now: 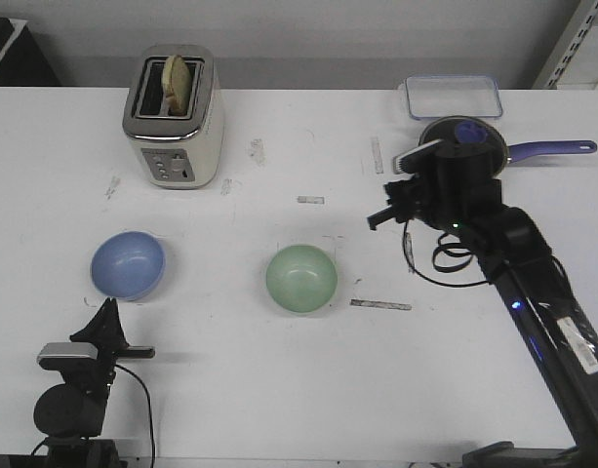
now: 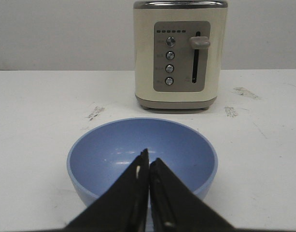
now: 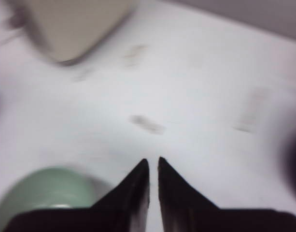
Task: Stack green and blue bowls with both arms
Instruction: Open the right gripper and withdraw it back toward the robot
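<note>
The blue bowl [image 1: 128, 265] sits empty on the white table at the left. My left gripper [image 1: 107, 314] is low, just in front of it, with its jaws shut and empty. In the left wrist view its tips [image 2: 148, 157] lie over the near rim of the blue bowl [image 2: 109, 154]. The green bowl [image 1: 301, 279] sits empty at the table's middle. My right gripper [image 1: 381, 216] hovers to its right and further back, empty, with its jaws together. In the blurred right wrist view the green bowl [image 3: 41, 193] lies beside the gripper [image 3: 153, 162].
A cream toaster [image 1: 175, 117] with bread stands at the back left, behind the blue bowl [image 2: 179, 53]. A dark saucepan [image 1: 474, 136] with a purple handle and a clear container [image 1: 453, 96] lie at the back right, behind the right arm. Tape marks dot the table.
</note>
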Motion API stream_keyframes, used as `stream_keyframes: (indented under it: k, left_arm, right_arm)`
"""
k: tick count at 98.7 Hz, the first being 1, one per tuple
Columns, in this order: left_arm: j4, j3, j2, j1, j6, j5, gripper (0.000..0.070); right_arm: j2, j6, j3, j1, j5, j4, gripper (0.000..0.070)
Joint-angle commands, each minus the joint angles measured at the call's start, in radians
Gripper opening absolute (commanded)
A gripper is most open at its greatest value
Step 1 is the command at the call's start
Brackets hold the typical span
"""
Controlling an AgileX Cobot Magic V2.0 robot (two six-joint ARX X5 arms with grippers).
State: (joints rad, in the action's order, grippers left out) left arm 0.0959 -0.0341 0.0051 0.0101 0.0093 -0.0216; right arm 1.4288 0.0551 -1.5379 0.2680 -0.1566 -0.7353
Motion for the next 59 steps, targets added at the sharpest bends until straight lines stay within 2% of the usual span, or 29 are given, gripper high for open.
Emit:
stream_keyframes:
  k: [1,15,31,59]
  left_arm:
    - [0.01,0.021,-0.002,0.0,-0.002,0.001,0.0001]
    - [0.01,0.021,-0.002,0.0,-0.002,0.001,0.0001]
    - [0.01,0.021,-0.002,0.0,-0.002,0.0,0.0001]
    - [0.01,0.021,-0.002,0.0,-0.002,-0.001,0.0001]
  right_arm:
    - [-0.033,0.004,0.019,-0.034,0.019,0.003,0.0]
    - [-0.156,0.004,0.152,-0.141,0.032,0.058,0.0]
    - [-0.33,0.005,0.406,-0.222,0.073,0.189,0.0]
    - [-0.636,0.005,0.868,-0.263,0.167,0.422,0.0]
